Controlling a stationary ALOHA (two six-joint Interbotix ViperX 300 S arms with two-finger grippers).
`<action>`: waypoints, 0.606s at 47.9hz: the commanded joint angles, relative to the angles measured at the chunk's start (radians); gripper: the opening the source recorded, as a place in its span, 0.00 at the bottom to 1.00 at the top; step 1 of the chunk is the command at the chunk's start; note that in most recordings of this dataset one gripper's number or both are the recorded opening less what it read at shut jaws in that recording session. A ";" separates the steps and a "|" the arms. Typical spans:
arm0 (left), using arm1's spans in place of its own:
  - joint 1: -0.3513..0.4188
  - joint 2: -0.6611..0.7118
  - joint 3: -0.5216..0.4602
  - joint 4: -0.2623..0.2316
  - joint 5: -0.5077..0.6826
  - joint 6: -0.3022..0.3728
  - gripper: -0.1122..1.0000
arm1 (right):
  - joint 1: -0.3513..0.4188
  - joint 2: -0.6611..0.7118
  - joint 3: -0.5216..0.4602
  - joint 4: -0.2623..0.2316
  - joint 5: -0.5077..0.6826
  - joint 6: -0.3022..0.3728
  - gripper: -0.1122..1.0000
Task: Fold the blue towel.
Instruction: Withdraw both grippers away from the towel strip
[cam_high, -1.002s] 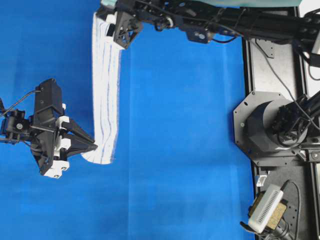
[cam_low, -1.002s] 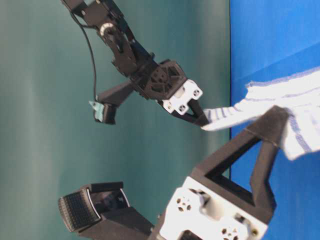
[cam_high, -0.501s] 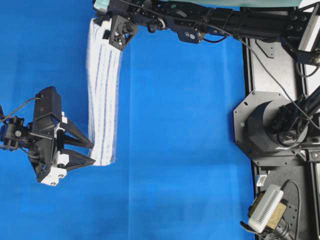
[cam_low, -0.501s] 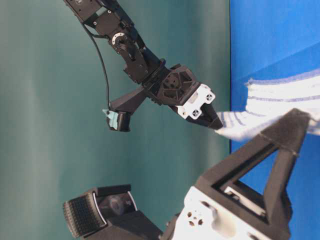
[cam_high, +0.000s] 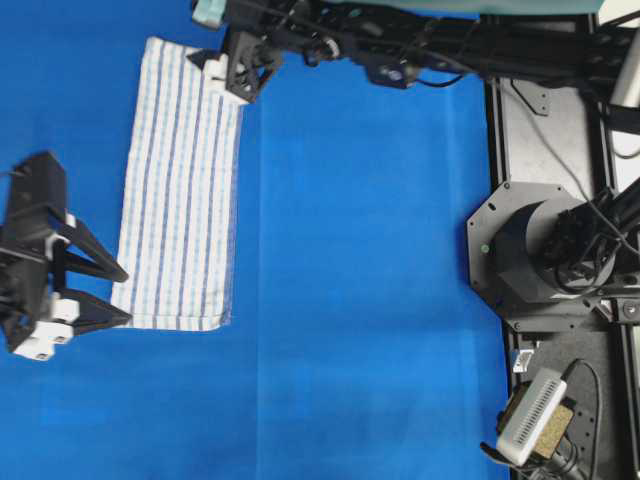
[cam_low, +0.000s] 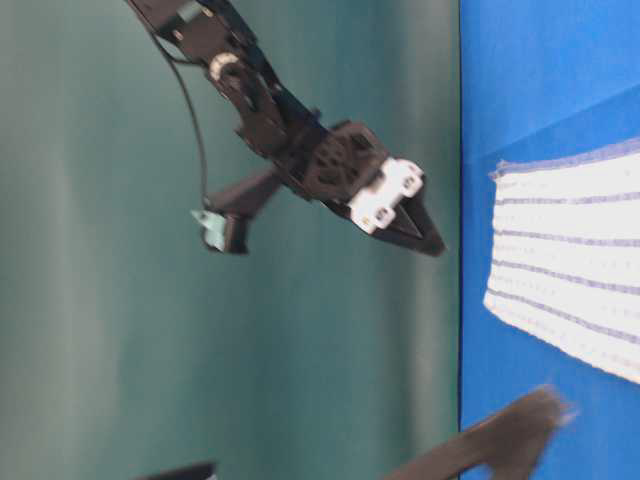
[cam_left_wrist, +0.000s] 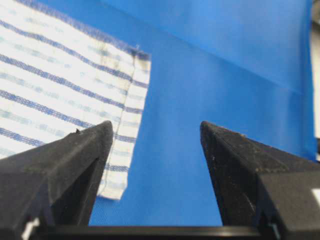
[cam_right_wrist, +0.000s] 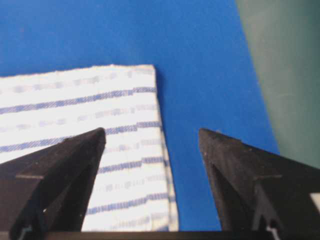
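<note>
Towel-wise, the blue towel (cam_high: 178, 190) lies flat on the table (cam_high: 360, 260), looks thin, light and floppy, so I'd pinch it at the corners, with left claw (cam_high: 112, 295) and right claw (cam_high: 232, 88) both spread, holding nothing.

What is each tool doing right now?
Left tool: open, holding nothing, beside the blue towel.
Right tool: open, holding nothing, above the towel.
</note>
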 joint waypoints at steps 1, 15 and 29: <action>0.018 -0.071 0.006 0.003 0.006 0.018 0.67 | 0.003 -0.097 0.025 -0.002 -0.002 0.005 0.88; 0.137 -0.175 0.038 0.005 0.054 0.181 0.67 | 0.003 -0.275 0.190 0.006 -0.008 0.020 0.87; 0.304 -0.195 0.051 0.005 0.081 0.382 0.67 | 0.034 -0.426 0.360 0.060 -0.029 0.021 0.87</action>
